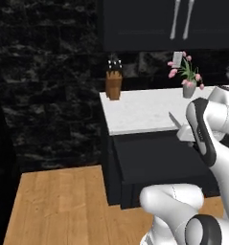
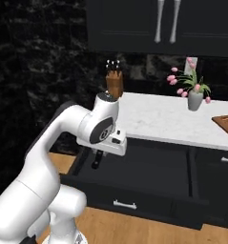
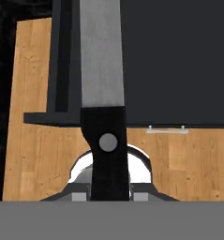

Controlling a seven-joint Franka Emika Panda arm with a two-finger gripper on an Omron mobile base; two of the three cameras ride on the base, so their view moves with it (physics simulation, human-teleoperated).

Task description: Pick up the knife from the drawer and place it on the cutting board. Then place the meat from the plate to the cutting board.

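brown wooden knife block (image 1: 114, 84) upper centre on white marble worktop (image 1: 140, 112) | pink tulips in grey vase (image 2: 195, 97) upper right | light wooden plank floor (image 1: 58, 206) lower left

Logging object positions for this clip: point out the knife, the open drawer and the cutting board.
knife (image 3: 101, 56): hand view, middle of the silver blade.
drawer (image 2: 134, 198): right base view, pulled-out black front, above its handle.
cutting board (image 2: 227, 124): right base view, brown corner at the right edge.

The white marble table (image 2: 158, 119) carries a brown wooden knife block (image 2: 114, 85) at its back left corner, a grey vase of pink tulips (image 2: 193, 93), and the cutting board (image 2: 226, 125) at the right edge.
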